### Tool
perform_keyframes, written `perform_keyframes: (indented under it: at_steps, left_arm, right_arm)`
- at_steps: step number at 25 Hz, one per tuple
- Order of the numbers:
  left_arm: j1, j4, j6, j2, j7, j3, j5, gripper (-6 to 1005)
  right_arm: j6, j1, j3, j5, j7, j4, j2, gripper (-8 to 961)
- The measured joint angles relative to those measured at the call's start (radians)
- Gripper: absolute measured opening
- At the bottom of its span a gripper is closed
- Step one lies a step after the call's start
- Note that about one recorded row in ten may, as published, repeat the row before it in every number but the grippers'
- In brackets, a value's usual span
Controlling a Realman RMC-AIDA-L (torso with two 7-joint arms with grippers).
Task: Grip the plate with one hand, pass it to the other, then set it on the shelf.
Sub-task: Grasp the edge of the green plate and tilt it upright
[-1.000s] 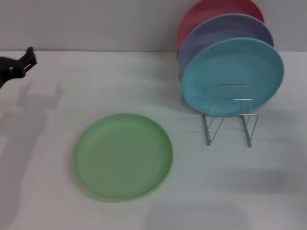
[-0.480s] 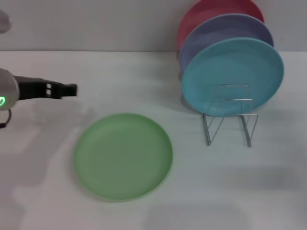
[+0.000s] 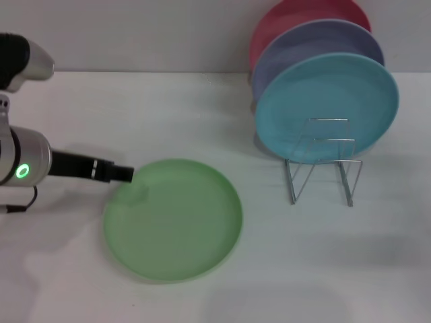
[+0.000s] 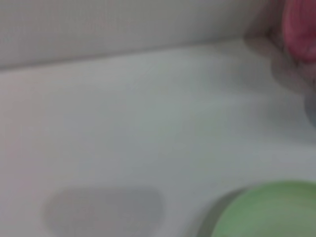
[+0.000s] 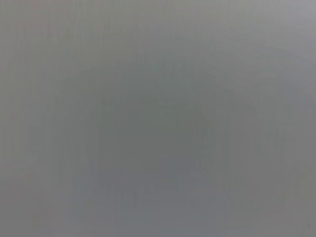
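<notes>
Plate lies flat on the white surface, lower centre-left of the head frame, light green, rim up, nothing on it.

Left pincer comes in from the left edge of the frame, green light showing on its silver wrist. Its black tip sits at the plate's upper-left rim, at or just over the edge. I read the arm's long axis as running left to right, tilted slightly down toward the plate's middle, so the plate lies directly ahead of the tip, to the right and a little lower in frame.

Finger state: I cannot tell. The tip appears as one dark bar from above, and the left wrist view shows only bare surface, the edge of the pink plate at its top right and a slice of green plate in its lower right corner. I cannot confirm contact with the rim either; it may only be hovering just above it.

Right pincer: not in the head frame. Its wrist view is a blank grey field, nothing to read.

Shelf, the wire rack, stands to the right of centre, well apart from the green plate. Turquoise plate, lavender plate and pink plate stand on edge in it; front loops look vacant.

My judgement: left arm is plainly the nearer one; the grasp hinges on getting the fingers across that upper-left rim.
</notes>
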Motion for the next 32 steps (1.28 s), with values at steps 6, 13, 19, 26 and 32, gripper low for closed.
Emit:
perform_keyframes:
  at_steps: [6, 13, 19, 26, 32]
  left_arm:
    - [-0.006, 0.039, -0.036, -0.001, 0.000, 0.002, 0.001, 863]
    - [-0.015, 0.086, -0.047, 0.001, 0.001, 0.007, 0.008, 863]
    - [-0.034, 0.140, -0.050, 0.001, 0.001, 0.007, 0.008, 863]
    - [-0.053, 0.188, -0.052, 0.001, 0.002, 0.006, 0.007, 863]
    - [-0.063, 0.212, -0.052, 0.001, 0.002, 0.004, 0.007, 864]
  right_arm:
    - [0.000, 0.000, 0.000, 0.000, 0.000, 0.002, -0.003, 785]
    - [0.000, 0.000, 0.000, -0.001, 0.000, 0.001, -0.003, 784]
    - [0.000, 0.000, 0.000, 0.001, 0.000, -0.004, -0.003, 784]
    - [0.000, -0.001, 0.000, -0.001, 0.000, -0.005, -0.003, 784]
    - [0.006, -0.002, 0.000, -0.001, 0.000, -0.005, -0.002, 784]
